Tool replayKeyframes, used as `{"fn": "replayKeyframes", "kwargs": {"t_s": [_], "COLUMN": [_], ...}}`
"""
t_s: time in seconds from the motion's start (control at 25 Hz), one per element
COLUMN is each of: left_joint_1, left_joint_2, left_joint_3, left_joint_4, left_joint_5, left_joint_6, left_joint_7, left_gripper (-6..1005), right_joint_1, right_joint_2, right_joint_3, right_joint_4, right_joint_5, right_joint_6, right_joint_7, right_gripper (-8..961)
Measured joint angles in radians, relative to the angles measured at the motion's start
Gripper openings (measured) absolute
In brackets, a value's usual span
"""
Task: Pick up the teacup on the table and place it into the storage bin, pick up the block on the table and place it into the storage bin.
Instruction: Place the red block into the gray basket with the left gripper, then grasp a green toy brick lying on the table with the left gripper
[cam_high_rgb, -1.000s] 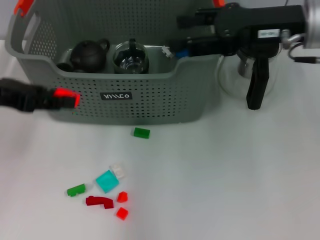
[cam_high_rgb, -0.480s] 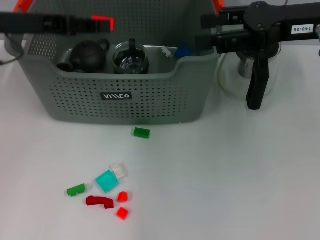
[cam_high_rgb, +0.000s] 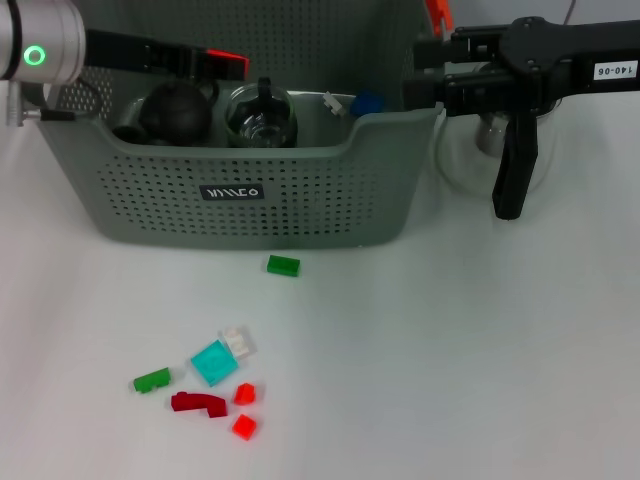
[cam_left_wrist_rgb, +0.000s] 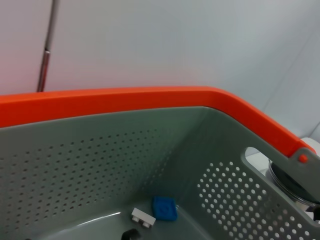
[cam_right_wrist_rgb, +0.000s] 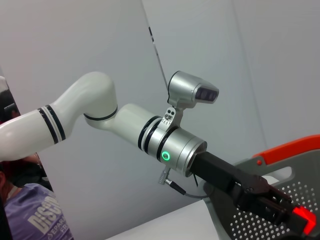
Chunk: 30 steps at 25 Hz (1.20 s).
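White table (cam_high_rgb: 450, 350) fills the head view, evenly lit w/ soft shadows. Plain pale grey wall (cam_right_wrist_rgb: 90, 40) behind; thin vertical pole (cam_left_wrist_rgb: 48, 47) stands against it approx 10 o'clock in left wrist view.

I am looking down into the storage bin (cam_left_wrist_rgb: 100, 150) from my left arm's camera. The bin is grey and full of little round holes. Its top edge is bright orange. At the bottom of the bin I see a small blue block (cam_left_wrist_rgb: 164, 208). Just beside it lies a little white block (cam_left_wrist_rgb: 142, 217). A bit of something black (cam_left_wrist_rgb: 131, 234) peeks up at the picture's edge. Past the bin's side, I see part of a glass pitcher (cam_left_wrist_rgb: 295, 182). A thin metal pole (cam_left_wrist_rgb: 47, 47) stands behind, by a pale wall.
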Motion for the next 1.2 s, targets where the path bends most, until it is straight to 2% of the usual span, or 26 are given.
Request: {"fn": "replayKeyframes", "kwargs": {"t_s": [0.2,0.48,0.6,0.8,1.04,1.2], "left_joint_1": [-0.002,-0.003,0.010,0.069,0.137,0.169], "left_joint_2": [-0.006,-0.003,-0.005,-0.018,-0.054,-0.062], "left_joint_3": [0.002,-0.002,-0.007,-0.013,-0.013,-0.009], "left_joint_4": [-0.015,-0.046,-0.108,-0.303,-0.523,-0.564], "left_joint_5": [0.003,0.006,0.005,-0.036,-0.063,-0.041], "left_joint_6": [0.002,0.030,0.078,0.281,0.560,0.669], "left_joint_7": [-0.006,-0.017,-0.030,-0.039,-0.057,-0.071], "left_gripper": [523,682,750,923,922,922], "right_joint_1": [-0.005,-0.006,-0.006,-0.006,-0.006,-0.009], "right_joint_2": [0.004,0.006,0.007,0.007,0.011,0.017], "right_joint_3": [0.001,0.001,0.008,0.014,0.020,0.029], "right_joint_4": [0.001,0.003,0.004,0.004,0.005,0.005], "right_joint_5": [0.003,0.005,0.006,0.020,0.024,0.024], "right_joint_6": [0.008,0.013,0.014,0.007,-0.015,-0.015], "right_joint_7": [-0.012,-0.025,-0.026,-0.027,-0.026,-0.034], "right_gripper": [777,777,777,777,777,777]}}
